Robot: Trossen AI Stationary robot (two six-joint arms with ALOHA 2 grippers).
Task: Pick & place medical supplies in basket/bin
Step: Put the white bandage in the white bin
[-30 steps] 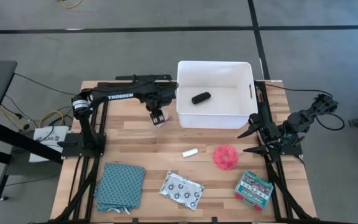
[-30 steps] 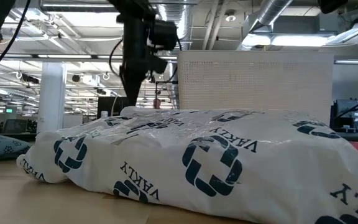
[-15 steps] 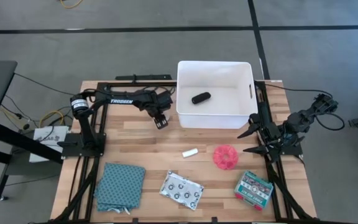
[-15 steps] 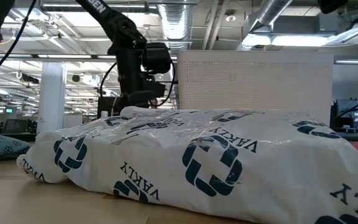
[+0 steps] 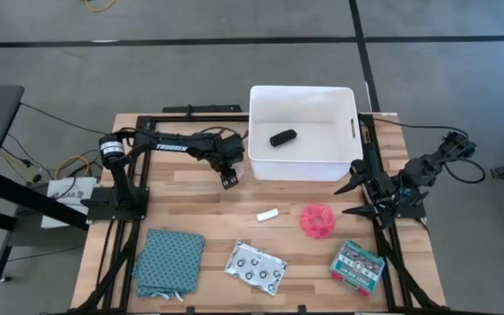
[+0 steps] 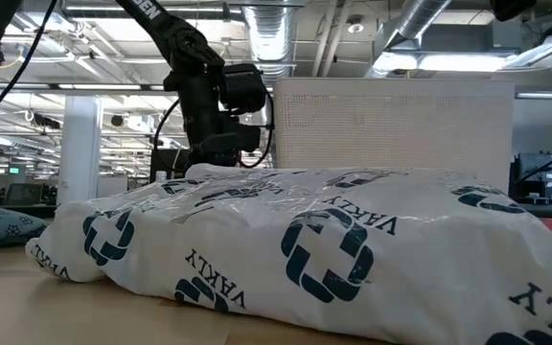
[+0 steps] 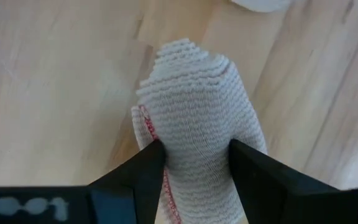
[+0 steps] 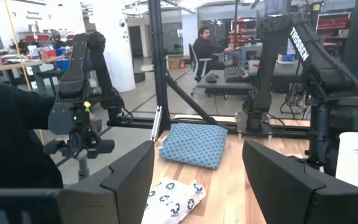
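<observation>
A robotics lab in an open industrial hall: exposed ceiling ducts, workstation desks with a seated person, another robot arm.

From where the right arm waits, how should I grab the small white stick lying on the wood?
Grip the small white stick across its short width at mid-length, coming straight down from above. It lies flat on the wooden table, tilted slightly, apart from the pink spiky ball, so there seems to be room either side for the right gripper's open fingers.
</observation>
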